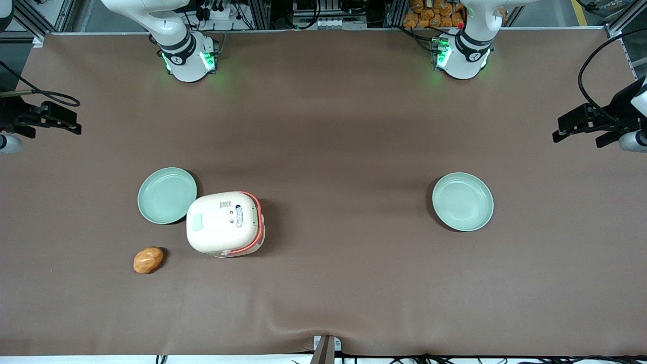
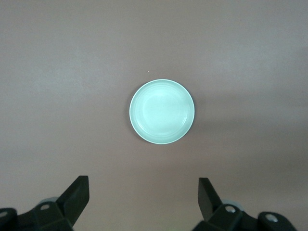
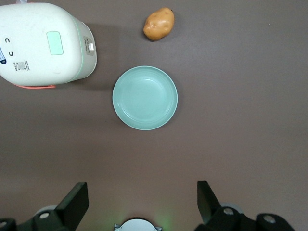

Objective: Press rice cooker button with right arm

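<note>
Right arm (image 1: 167,30): raised, well apart from rice cooker (image 1: 225,223). Gripper (image 3: 139,202): fingers spread wide, empty, above table. Button (image 1: 196,221): untouched.

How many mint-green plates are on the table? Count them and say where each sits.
2. One plate lies beside the rice cooker, below the open gripper. The other plate lies toward the parked arm's end of the table. None looks hidden.

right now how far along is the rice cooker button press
Nothing looks done yet. The button on the rice cooker lid is untouched. The right arm's gripper is open, empty and well above the table, over the plate beside the cooker. Left: move over the button, descend and press.
</note>
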You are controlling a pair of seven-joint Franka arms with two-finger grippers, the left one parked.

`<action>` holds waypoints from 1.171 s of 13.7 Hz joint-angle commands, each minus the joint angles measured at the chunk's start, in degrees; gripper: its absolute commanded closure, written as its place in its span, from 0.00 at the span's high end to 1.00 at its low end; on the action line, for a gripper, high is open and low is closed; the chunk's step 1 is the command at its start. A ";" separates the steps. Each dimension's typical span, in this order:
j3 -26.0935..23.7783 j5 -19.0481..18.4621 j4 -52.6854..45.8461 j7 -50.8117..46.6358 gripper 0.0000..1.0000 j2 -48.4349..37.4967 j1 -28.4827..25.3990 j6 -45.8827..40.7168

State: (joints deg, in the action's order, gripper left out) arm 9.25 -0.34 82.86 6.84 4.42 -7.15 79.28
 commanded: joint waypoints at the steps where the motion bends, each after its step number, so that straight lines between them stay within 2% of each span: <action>1: -0.11 -0.54 -0.69 -1.13 1.00 -0.20 0.29 -0.18; 10: -0.11 -0.36 -0.95 -1.13 1.00 -0.20 0.20 -0.18; 16: -0.11 1.92 -1.13 -1.13 1.00 -0.11 -0.06 -0.18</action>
State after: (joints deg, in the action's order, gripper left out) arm 9.24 0.65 82.64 6.60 4.42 -7.11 79.44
